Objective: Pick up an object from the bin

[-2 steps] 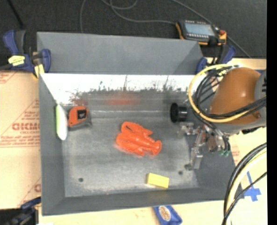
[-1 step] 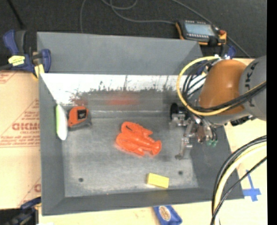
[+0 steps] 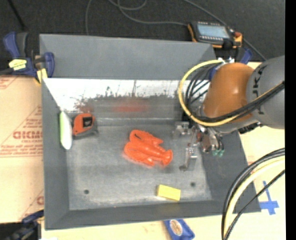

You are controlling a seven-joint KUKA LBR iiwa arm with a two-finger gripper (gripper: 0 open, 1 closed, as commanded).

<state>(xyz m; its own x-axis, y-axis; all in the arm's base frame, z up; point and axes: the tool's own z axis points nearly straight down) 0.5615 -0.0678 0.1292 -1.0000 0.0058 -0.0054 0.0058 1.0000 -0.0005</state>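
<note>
My gripper hangs low at the right side of the bin, its two metal fingers spread apart with nothing between them. Just to its left lies an orange plastic lobster toy on the bin floor, close to the fingertips but apart from them. A small yellow block rests near the front wall, below and left of the gripper.
An orange tape measure sits at the back left of the bin floor. Beside it, a white and green stick-shaped thing leans along the left wall. The arm with its orange cover and looped cables overhangs the bin's right rim.
</note>
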